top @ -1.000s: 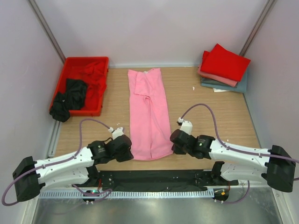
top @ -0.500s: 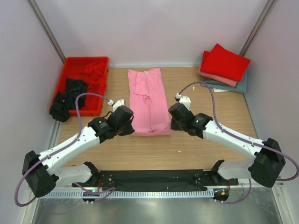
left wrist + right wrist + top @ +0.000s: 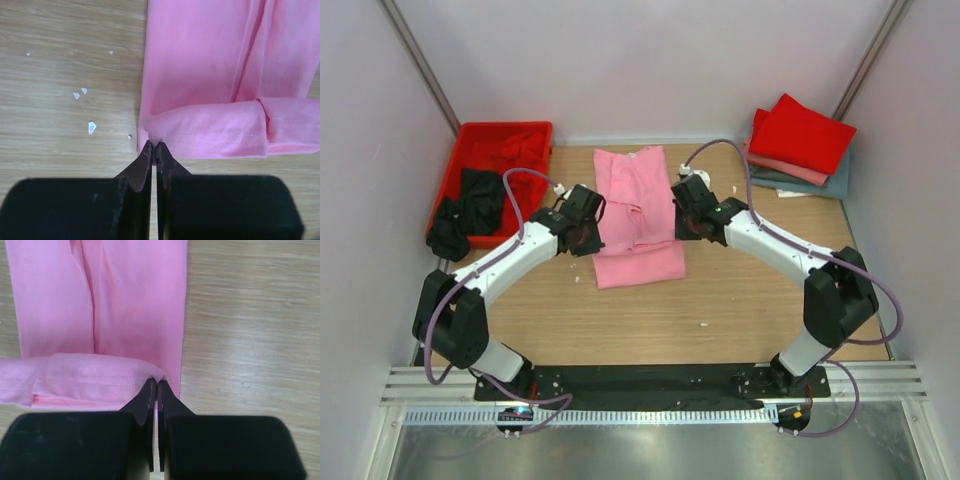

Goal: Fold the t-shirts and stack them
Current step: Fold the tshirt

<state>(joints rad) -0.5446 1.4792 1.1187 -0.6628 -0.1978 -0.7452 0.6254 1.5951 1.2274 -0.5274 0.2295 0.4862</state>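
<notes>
A light pink t-shirt, folded into a long strip, lies in the middle of the table. Its near hem is lifted and carried back over the strip. My left gripper is shut on the hem's left corner. My right gripper is shut on the hem's right corner. Folded red, salmon and grey-blue t-shirts are stacked at the back right. Crumpled black and red shirts lie in the red tray.
The red tray stands at the back left, with black cloth hanging over its near left corner. Small white crumbs lie on the wood left of the pink shirt. White walls close the table on three sides.
Both grippers have moved away from the near edge toward the back, carrying the pink shirt's near hem up and over the strip. The visible shirt has grown shorter.
</notes>
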